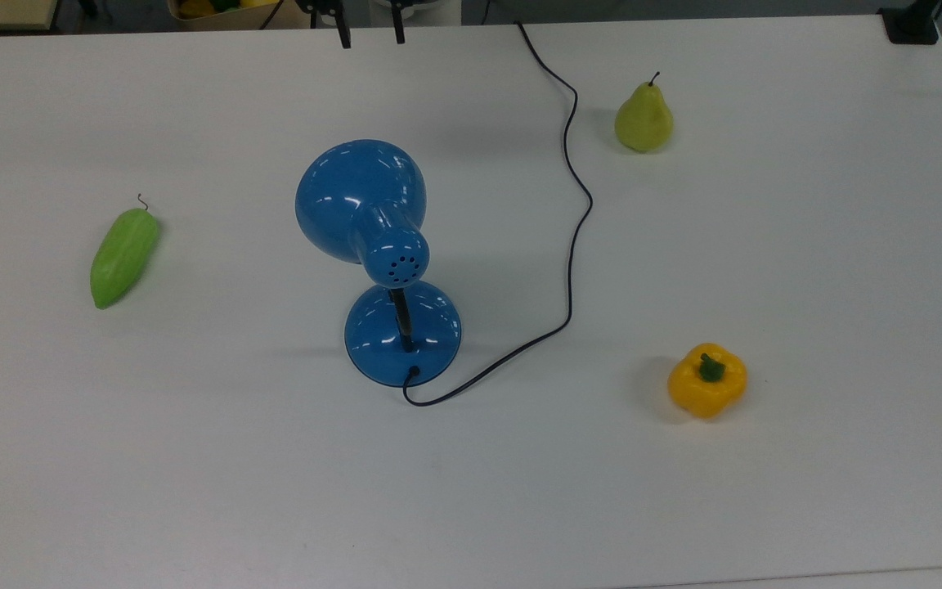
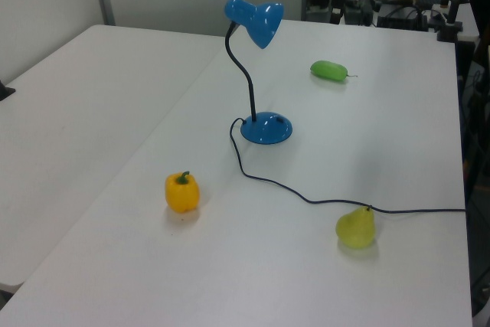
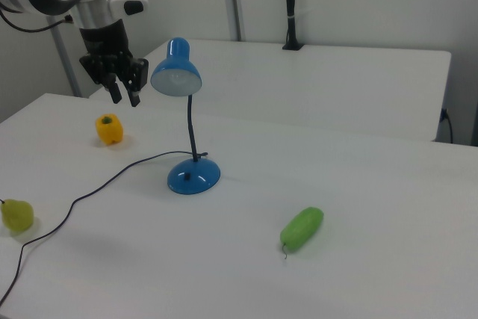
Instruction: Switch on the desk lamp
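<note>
- A green cucumber-like vegetable (image 1: 124,257) is seen lying at the middle left of the top view, well apart from the lamp; in the right view it (image 3: 302,228) is found at the lower centre right.
- The gripper (image 3: 125,93) is shown at the upper left of the right view, hanging in the air just to the left of the lamp's shade, touching nothing. Its two fingers are parted by a narrow gap, with nothing held between them. In the top view the fingertips (image 1: 370,33) are seen at the upper edge, above the lamp.
- The desk lamp (image 1: 379,262) is placed near the centre of the top view, upright on the white table (image 1: 806,262); its dome shade is turned toward the upper left of the frame and its round base sits below the shade. In the left view the desk lamp (image 2: 256,74) is seen at the upper centre.
- A thin black cord (image 1: 571,245) is run from the base's lower rim, curving right and then up to the top edge of the top view.
- A pear (image 1: 643,119) is stood at the upper right of the top view, just right of the cord.
- A yellow bell pepper (image 1: 707,380) is set at the lower right of the top view.
</note>
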Robot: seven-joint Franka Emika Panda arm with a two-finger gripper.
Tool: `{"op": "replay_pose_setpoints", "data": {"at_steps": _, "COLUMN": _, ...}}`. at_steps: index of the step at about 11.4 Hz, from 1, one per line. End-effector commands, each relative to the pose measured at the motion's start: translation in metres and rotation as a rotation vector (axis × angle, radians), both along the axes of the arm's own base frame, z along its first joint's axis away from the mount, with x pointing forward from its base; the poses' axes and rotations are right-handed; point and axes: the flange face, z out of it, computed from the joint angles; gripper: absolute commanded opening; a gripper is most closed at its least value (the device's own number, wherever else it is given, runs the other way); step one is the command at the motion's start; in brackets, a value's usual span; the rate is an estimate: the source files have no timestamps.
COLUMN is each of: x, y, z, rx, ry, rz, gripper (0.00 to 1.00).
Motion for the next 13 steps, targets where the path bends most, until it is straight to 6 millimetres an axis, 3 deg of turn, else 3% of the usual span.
{"op": "replay_pose_setpoints", "data": {"at_steps": 1, "x": -0.002, "y": -0.009, "z": -0.002, "rx": 0.006, "ry": -0.012, "rz": 0.063, "gripper": 0.1}}
{"op": "replay_pose_setpoints", "data": {"at_steps": 4, "x": -0.002, "y": -0.01, "z": -0.001, "rx": 0.006, "ry": -0.017, "rz": 0.061, "gripper": 0.0}}
{"op": "replay_pose_setpoints", "data": {"at_steps": 9, "x": -0.002, "y": -0.01, "z": -0.004, "rx": 0.006, "ry": -0.007, "rz": 0.057, "gripper": 0.0}}
{"op": "replay_pose_setpoints", "data": {"at_steps": 13, "x": -0.002, "y": -0.01, "z": -0.04, "rx": 0.005, "ry": 0.043, "rz": 0.061, "gripper": 0.0}}
